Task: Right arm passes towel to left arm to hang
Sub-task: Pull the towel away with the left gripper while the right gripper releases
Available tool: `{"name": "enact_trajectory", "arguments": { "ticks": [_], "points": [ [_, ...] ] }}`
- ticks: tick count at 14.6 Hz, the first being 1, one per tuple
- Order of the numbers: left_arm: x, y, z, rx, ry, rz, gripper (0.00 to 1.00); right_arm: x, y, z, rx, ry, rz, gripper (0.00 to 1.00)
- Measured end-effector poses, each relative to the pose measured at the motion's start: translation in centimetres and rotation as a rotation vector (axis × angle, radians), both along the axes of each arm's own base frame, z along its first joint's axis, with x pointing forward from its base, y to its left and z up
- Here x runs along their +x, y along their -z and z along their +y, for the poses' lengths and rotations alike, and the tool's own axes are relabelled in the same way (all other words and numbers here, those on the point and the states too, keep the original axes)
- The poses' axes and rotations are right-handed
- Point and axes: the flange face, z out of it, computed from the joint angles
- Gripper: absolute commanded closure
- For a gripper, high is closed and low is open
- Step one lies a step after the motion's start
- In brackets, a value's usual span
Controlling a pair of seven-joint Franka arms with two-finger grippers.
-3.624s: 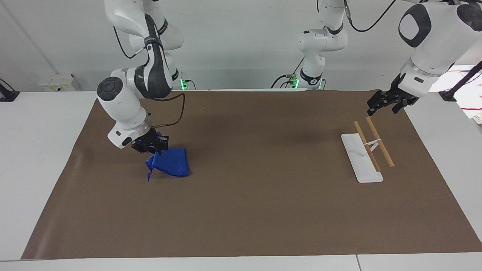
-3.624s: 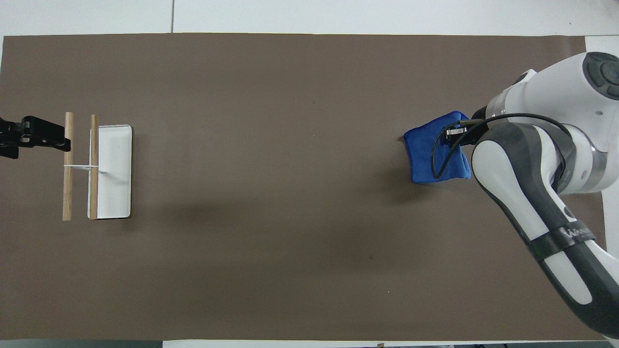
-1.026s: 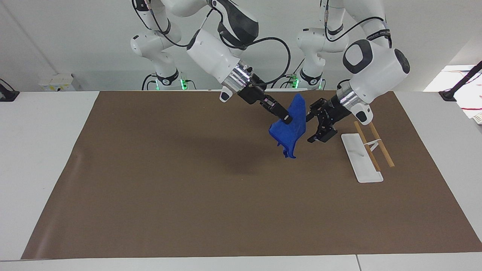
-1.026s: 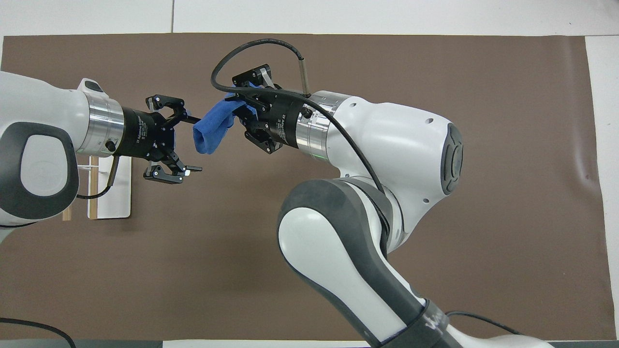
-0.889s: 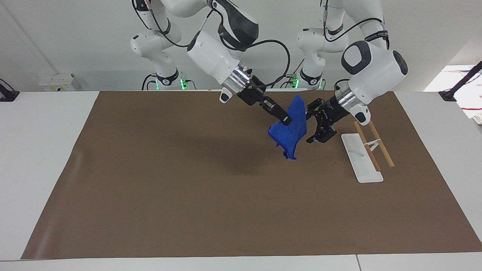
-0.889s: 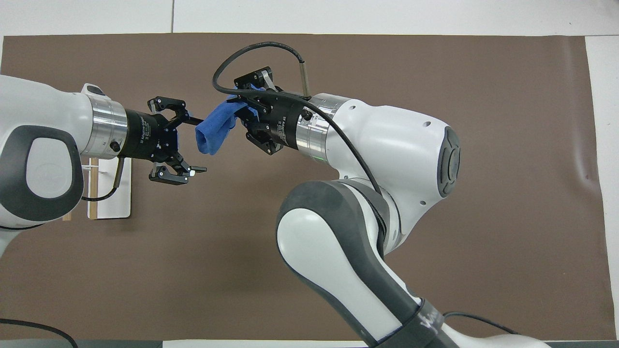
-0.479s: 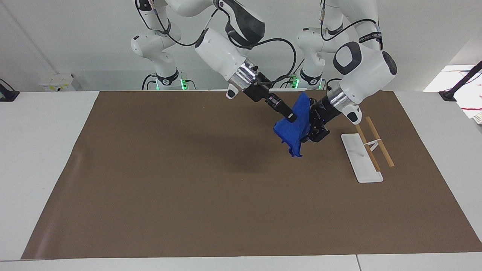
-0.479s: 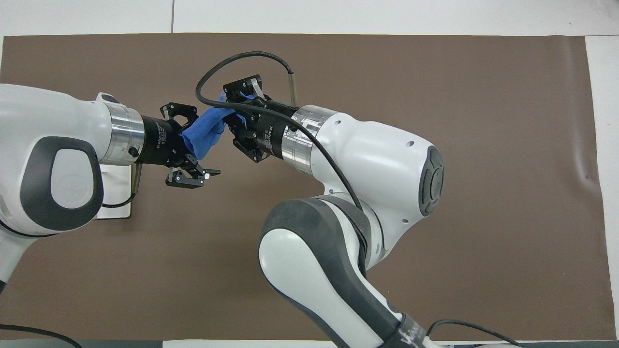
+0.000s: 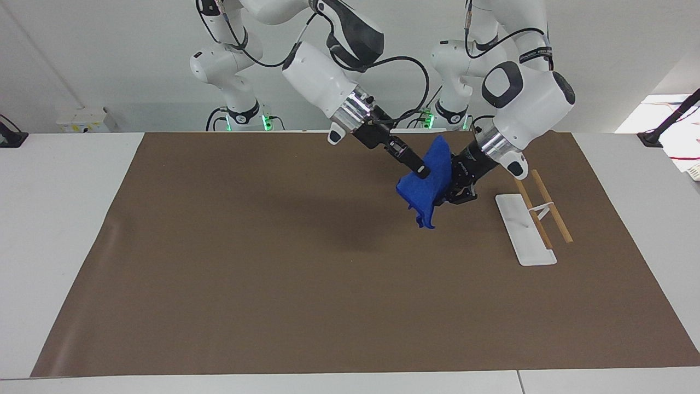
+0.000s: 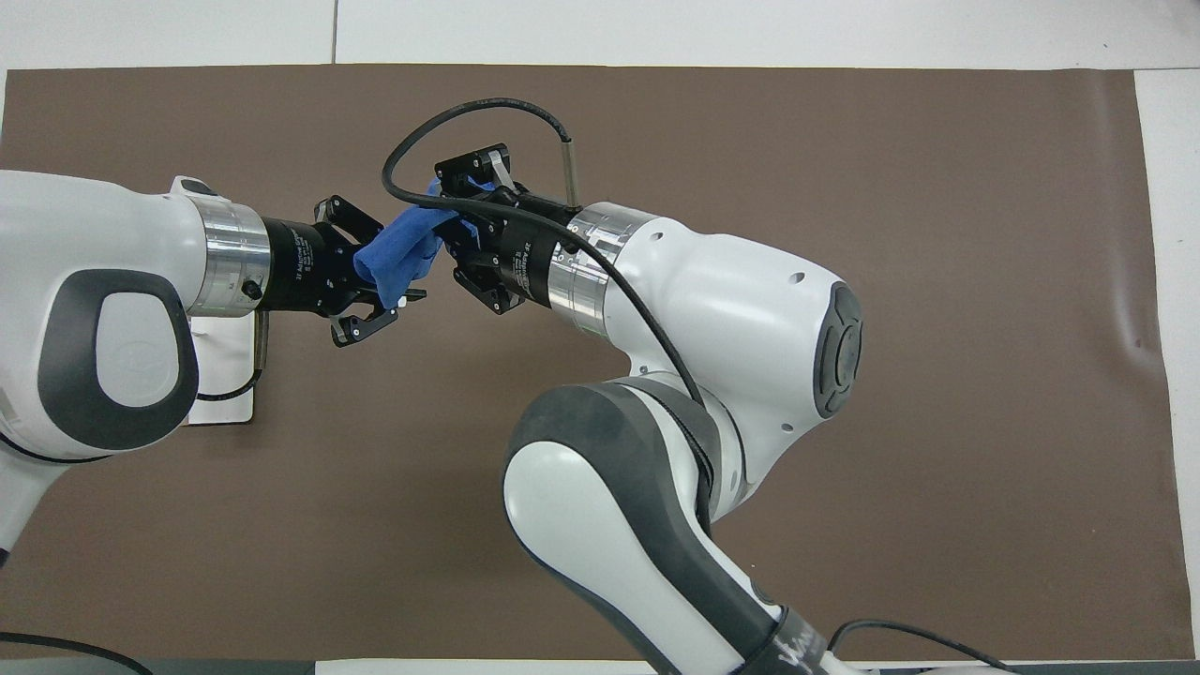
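Note:
The blue towel (image 9: 429, 183) hangs in the air over the brown mat, beside the rack; it also shows in the overhead view (image 10: 394, 258). My right gripper (image 9: 421, 171), with the black cable at its wrist, is shut on the towel's upper part and shows from above too (image 10: 441, 225). My left gripper (image 9: 451, 191) has come in from the rack's side. Its fingers have closed in on the towel's hanging edge, one on each side (image 10: 398, 272). The upper finger's tip is hidden by the cloth.
A rack with a white base (image 9: 525, 235) and two wooden rods (image 9: 552, 207) stands on the mat (image 9: 273, 273) toward the left arm's end. From above, most of it is hidden under the left arm; only a corner of the base (image 10: 220, 375) shows.
The right arm carried the towel from its own end of the mat up to the left gripper. In the last half second the left gripper's fingers closed in on the towel.

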Motion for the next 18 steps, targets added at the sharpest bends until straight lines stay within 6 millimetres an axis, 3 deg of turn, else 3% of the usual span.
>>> {"name": "enact_trajectory", "arguments": {
  "ticks": [3, 4, 5, 6, 9, 11, 16, 18],
  "points": [
    [0.2, -0.6, 0.3, -0.003, -0.008, -0.016, 1.0, 0.1, 0.1, -0.1, -0.001, 0.002, 0.001, 1.0],
    [0.2, -0.9, 0.3, -0.004, -0.006, -0.022, 1.0, 0.1, 0.1, -0.2, -0.001, 0.003, 0.001, 0.96],
    [0.3, -1.0, 0.3, -0.004, 0.002, -0.03, 1.0, 0.2, 0.1, -0.2, -0.001, 0.004, 0.001, 0.35],
    [0.3, -1.2, 0.4, -0.002, 0.017, -0.043, 1.0, 0.2, 0.1, -0.3, -0.005, 0.001, -0.006, 0.0],
    [0.4, -1.6, 1.3, 0.024, 0.052, -0.082, 1.0, 1.1, 0.1, -1.6, -0.054, -0.029, -0.087, 0.0],
    [0.6, -2.0, 2.4, 0.09, 0.076, -0.113, 1.0, 2.7, 0.8, -4.2, -0.138, -0.071, -0.192, 0.0],
    [0.5, -4.2, 4.0, 0.384, 0.202, -0.226, 1.0, 6.1, 5.8, -13.8, -0.43, -0.215, -0.4, 0.0],
    [0.3, -4.5, 4.3, 0.49, 0.252, -0.255, 1.0, 7.0, 7.2, -18.2, -0.579, -0.351, -0.432, 0.0]
  ]
}}
